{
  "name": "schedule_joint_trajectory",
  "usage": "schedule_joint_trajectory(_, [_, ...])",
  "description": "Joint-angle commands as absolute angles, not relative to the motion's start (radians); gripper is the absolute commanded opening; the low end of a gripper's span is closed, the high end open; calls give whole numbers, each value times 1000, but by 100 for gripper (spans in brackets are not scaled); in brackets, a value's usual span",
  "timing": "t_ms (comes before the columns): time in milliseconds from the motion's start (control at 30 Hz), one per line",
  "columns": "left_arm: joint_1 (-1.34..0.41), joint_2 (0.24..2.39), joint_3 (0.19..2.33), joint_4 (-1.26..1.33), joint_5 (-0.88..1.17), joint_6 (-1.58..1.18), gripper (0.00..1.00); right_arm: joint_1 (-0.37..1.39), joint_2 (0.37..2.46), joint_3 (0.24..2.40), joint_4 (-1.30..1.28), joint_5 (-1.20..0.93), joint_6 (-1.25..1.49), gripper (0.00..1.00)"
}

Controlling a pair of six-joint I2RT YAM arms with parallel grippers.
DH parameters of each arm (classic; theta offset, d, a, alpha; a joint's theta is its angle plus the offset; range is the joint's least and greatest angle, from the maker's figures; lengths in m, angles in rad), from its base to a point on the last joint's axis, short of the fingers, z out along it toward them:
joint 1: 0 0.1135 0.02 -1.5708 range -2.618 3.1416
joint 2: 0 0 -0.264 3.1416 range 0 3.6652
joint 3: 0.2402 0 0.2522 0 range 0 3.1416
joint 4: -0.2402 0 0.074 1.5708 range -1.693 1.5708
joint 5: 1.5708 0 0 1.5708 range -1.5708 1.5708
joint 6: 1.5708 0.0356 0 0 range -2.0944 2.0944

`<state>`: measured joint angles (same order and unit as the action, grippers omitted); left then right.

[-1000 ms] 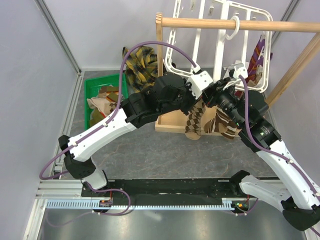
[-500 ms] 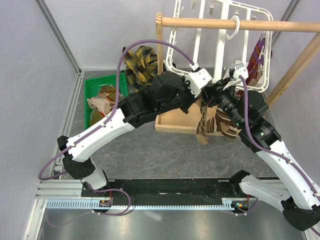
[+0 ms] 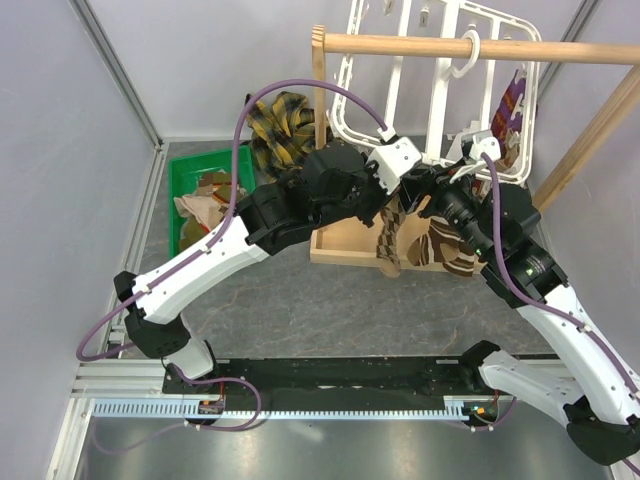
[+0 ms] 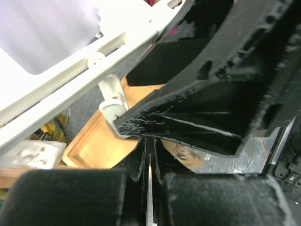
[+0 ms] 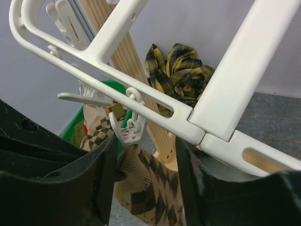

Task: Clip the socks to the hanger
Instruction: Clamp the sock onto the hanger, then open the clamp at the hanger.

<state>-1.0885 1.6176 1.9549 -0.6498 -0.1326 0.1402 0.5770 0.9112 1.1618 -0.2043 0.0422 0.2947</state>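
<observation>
The white grid hanger hangs by its hook from a wooden rod. A brown-beige argyle sock hangs from one of its clips. In the right wrist view this sock dangles between my right gripper's open fingers. My right gripper sits just under the frame's lower bar. My left gripper is beside it, shut with only a thin slit and the argyle sock's edge pinched in its tips. A second sock hangs lower right, and a striped one at the frame's right edge.
A green bin at the left holds several more socks. A yellow-and-black plaid cloth lies behind it. The wooden rack has a rod, a slanted leg and a tray right under both grippers.
The argyle sock swung out to the right half a second ago and now hangs straighter, back to the left. Both grippers have stayed in place near the frame's lower bar.
</observation>
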Motion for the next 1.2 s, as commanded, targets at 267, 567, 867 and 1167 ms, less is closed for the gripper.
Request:
schedule_joint_trajectory(267, [-1089,1562,1974,-563,-143,140,11,583,868,1221,-227,29,328,77])
schedule_joint_trajectory(567, [-1086,1404,1786,-448,-153,126,56,583,841,1235,-239,3,333,85])
schedule_joint_trajectory(867, [-1083,1183,1386,-116,-186,152,76,583,799,1233,-264,-12,310,90])
schedule_joint_trajectory(1167, [-1075,1163,1135,400,-308,222,78,583,762,1200,-265,29,278,93])
